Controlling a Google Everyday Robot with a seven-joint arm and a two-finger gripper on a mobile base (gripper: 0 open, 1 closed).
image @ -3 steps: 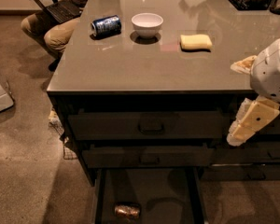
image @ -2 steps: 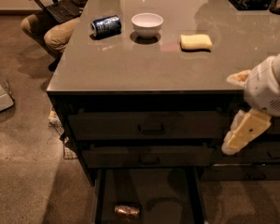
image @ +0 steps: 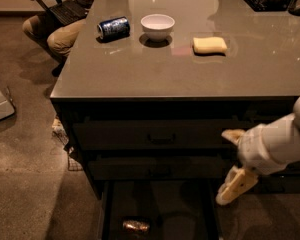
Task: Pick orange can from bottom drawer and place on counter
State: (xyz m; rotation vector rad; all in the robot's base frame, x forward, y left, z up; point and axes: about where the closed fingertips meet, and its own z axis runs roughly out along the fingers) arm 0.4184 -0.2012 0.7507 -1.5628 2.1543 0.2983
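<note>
— Where do we see the orange can (image: 136, 226)?
— On its side in the open bottom drawer (image: 182, 211), left of middle. Our pincer (image: 231, 160) hangs right of it, below the counter (image: 165, 71), spread wide, holding nothing.

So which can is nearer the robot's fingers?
The orange can, down in the bottom drawer. The fingers hang open just right of that drawer; the blue can lies far back on the counter.

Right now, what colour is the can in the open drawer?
Coppery orange can, camera view; gripper hovers right of bottom drawer.
</note>
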